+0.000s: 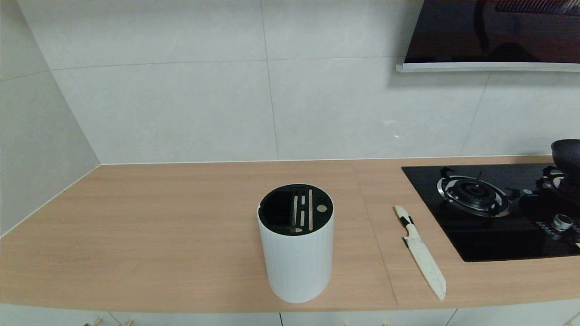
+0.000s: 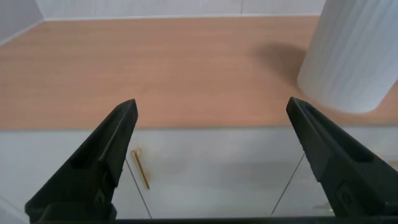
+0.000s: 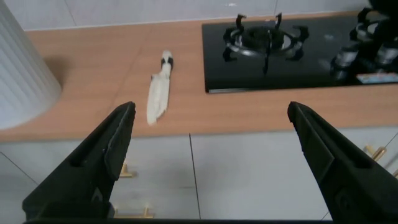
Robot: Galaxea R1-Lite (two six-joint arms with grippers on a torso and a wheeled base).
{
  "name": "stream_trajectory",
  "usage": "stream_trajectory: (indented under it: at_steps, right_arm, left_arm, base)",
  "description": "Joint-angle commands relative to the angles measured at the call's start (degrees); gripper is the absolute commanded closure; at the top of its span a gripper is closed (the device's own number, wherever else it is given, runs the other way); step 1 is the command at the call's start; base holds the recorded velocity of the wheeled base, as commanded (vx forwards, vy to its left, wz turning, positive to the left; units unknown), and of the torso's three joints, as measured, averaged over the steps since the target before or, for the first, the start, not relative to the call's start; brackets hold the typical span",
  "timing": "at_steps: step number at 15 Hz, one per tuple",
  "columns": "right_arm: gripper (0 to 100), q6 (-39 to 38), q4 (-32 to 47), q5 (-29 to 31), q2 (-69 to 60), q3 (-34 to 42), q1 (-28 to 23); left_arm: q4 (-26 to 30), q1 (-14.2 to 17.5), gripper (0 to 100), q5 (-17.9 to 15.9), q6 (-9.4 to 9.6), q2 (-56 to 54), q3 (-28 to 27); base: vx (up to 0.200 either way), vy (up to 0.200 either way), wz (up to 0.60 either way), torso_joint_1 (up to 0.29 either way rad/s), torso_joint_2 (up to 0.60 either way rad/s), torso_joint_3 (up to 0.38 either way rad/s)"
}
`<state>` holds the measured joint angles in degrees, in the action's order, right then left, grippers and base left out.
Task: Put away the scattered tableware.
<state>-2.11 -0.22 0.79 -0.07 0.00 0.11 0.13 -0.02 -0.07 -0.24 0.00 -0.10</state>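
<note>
**Soft, Even Light Over a Kitchen Worktop**

Bright, diffuse light falls from above on the wooden surface, leaving no hard shadows. In the left wrist view, the white holder casts only a faint, soft-edged shade beside its base. The glossy range hood and black cooktop carry dim reflections. In the head view, the surface's front edge bows toward the corners.

We see a counter of matt, wood-grain board. The holder looks like white plastic with fine ribs. The knife is pale and speckled. The stove is shiny black glass.
</note>
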Motion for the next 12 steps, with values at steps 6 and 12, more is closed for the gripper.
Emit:
stream_trajectory:
  at_steps: [6,12]
  right_arm:
    - [0,0.0,-0.04,0.0,0.07,0.0,-0.02]
    - [0,0.26,-0.04,-0.09,0.07,0.0,0.07]
  left_arm:
    - [0.04,0.02,0,-0.01,-0.02,0.09,0.01]
    - [0.04,0.02,0,-0.01,-0.02,0.0,0.01]
  base:
    - [0.0,0.0,0.0,0.207,-0.43,-0.226]
    - [0.0,0.0,0.0,0.008,-0.02,-0.009]
